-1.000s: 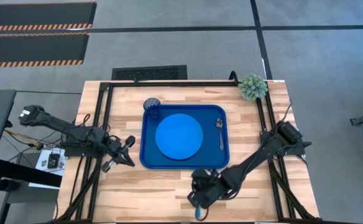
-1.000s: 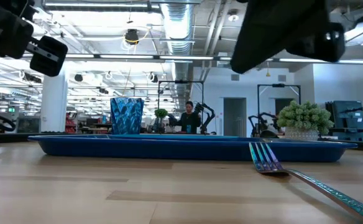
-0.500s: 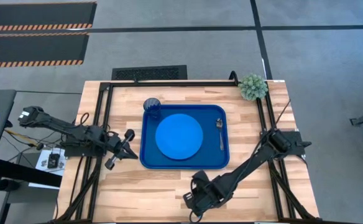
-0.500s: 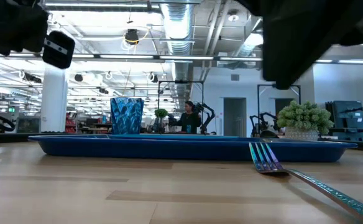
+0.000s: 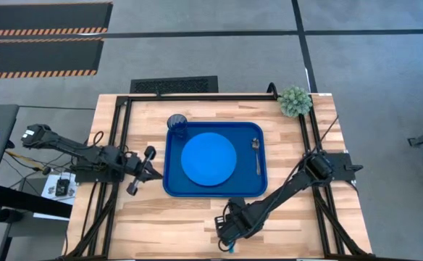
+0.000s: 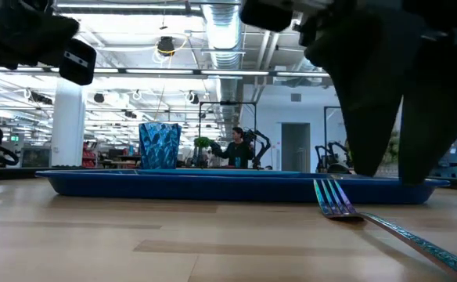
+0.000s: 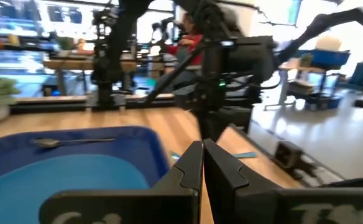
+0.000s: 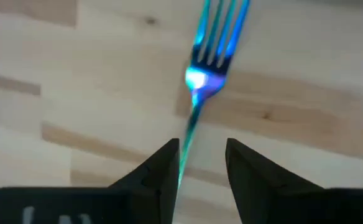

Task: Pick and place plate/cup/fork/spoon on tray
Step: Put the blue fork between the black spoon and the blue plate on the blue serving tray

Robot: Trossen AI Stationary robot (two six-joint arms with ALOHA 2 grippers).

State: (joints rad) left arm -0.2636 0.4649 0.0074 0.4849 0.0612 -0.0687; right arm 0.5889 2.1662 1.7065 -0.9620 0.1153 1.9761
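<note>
**Right gripper spread over the fork; pick not yet made**

Tray [image 5: 169, 190] sits mid-table. On it: plate [image 5: 208, 159] in the centre, cup [image 5: 177, 125] at the far-left corner, spoon [image 5: 256, 154] along the right side, lying near-to-far. Three of four items look placed; fork [image 8: 209, 59] remains.

Fork lies flat on the bare wood at the table's near edge, just near of the tray. In the low view its tines [image 6: 332, 198] point toward the tray and the handle runs back toward the near edge.

Right gripper [image 5: 228, 233] is down over the fork, fingers spread. Right wrist view: the handle passes between the two fingers [image 8: 163, 168], but hugs one of them instead of running down the middle. Nothing pinched.

Left gripper [image 5: 140, 172] hangs just left of the tray, fingers pressed together, holding nothing. Moving in toward the tray.

Risks, as judged from here:
- Off-centre handle. On closing, the nearer finger may meet it first and push the fork sideways or spin it rather than clamp it.
- Slim, flat-lying fork. If the fingertips stop short of the wood they may close over it; if they press down hard they may flick it.
- Fork is near the table edge, so a skid could send it off.
- Free tray space is tight beside the plate; a careless drop could land the fork on the plate rim.
</note>
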